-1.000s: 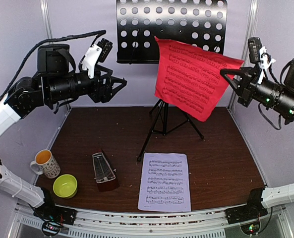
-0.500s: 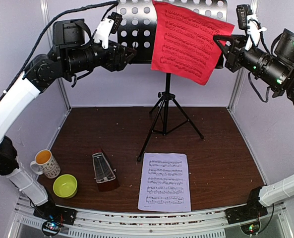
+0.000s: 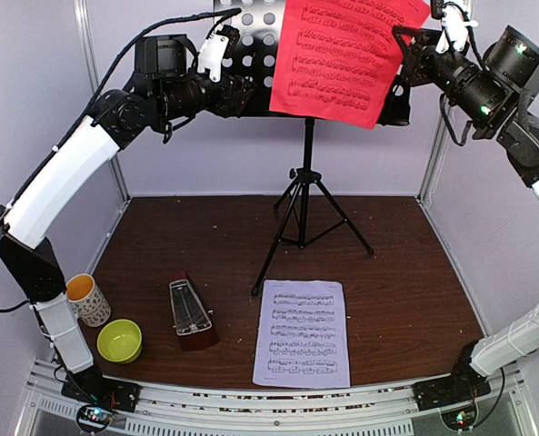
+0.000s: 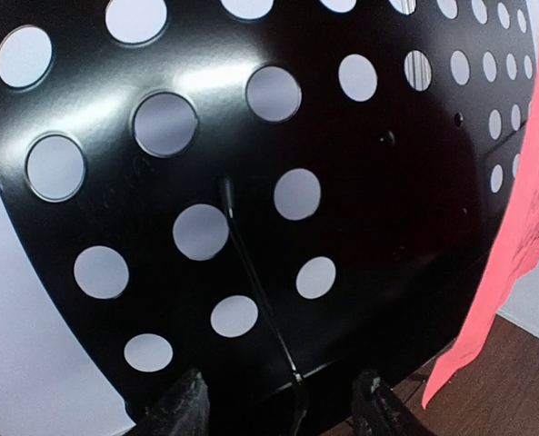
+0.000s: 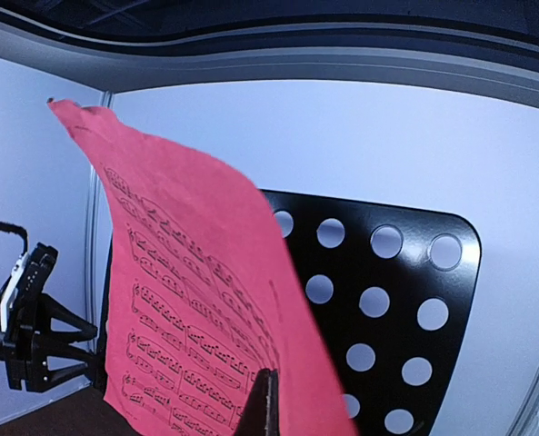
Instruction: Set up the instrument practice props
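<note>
Right gripper point(image 3: 404, 56) is clamped on the right edge of the red sheet point(image 3: 342, 54), held high over the table's point(image 3: 405, 272) far edge in front of the music stand point(image 4: 387, 209) desk; left gripper point(image 4: 283, 409) has its jaws apart at the desk's lower left lip. Recommended: steady the desk, then lower the sheet flat onto the lip before releasing. Desk and sheet tops are cut off overhead, and left-finger contact with the lip cannot be confirmed.

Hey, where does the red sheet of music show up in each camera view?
Top external: red sheet at top, right of center.
Left wrist: red sheet, a strip along the right edge.
Right wrist: red sheet across left and center.
Shared landmark: black perforated desk behind it.
</note>
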Robot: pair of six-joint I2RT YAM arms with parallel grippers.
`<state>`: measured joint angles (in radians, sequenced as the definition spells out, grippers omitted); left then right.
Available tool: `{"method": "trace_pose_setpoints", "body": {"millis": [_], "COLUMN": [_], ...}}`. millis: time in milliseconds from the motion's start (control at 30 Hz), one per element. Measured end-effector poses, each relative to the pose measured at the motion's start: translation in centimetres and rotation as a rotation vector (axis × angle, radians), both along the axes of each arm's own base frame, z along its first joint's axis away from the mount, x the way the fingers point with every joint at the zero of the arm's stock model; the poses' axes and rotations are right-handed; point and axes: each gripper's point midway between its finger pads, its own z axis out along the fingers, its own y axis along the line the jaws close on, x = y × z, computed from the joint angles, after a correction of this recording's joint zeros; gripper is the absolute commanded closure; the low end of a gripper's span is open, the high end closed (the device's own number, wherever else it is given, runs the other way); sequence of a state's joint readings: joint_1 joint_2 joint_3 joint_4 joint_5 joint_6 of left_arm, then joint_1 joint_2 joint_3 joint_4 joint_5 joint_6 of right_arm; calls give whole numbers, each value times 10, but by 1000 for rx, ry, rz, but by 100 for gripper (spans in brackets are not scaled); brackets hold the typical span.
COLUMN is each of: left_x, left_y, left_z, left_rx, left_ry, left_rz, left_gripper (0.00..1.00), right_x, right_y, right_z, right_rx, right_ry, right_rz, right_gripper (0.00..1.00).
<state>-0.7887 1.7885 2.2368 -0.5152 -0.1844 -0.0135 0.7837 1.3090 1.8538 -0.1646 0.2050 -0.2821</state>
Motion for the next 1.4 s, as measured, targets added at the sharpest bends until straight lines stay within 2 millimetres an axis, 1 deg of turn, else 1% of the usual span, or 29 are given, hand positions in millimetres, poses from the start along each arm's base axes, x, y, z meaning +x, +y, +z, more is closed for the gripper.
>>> {"method": "trace_pose_setpoints", "body": {"millis": [133,233,433,567,800,967,1067,1200,1400], "left_x": [11,18,30,31,33,34,34,32,34], "left_y": [-1,-1,-2,-4,-9,-10,-10,-6,-8], "left_z": [-3,-2,-6,-8,-7,-6,-7,-6,-4], "left_rx": [-2,-11,-15,-14,-45,-69,-80,-104,-127], "left_ry": [0,-5,-8,-6,-27,-46,-58,-83,-122], "left_rz": [8,17,30,25,10,11,11,18,16], "left_gripper": [47,49,60,74,85,97,100,100,100], "right_x": [11,21,37,41,40,41,41,41,42], "right_y": [0,5,16,18,17,16,16,15,14], "right_z": [11,16,13,11,14,14,14,14,14], "right_rx": [34,48,40,31,34,35,35,36,38], "right_ry": [-30,-41,-36,-36,-46,-47,-47,-47,-47], "right_rz": [-17,-25,-31,-35,-35,-38,-39,-39,-42], "right_gripper": [100,100,100,100,100,100,100,100,100]}}
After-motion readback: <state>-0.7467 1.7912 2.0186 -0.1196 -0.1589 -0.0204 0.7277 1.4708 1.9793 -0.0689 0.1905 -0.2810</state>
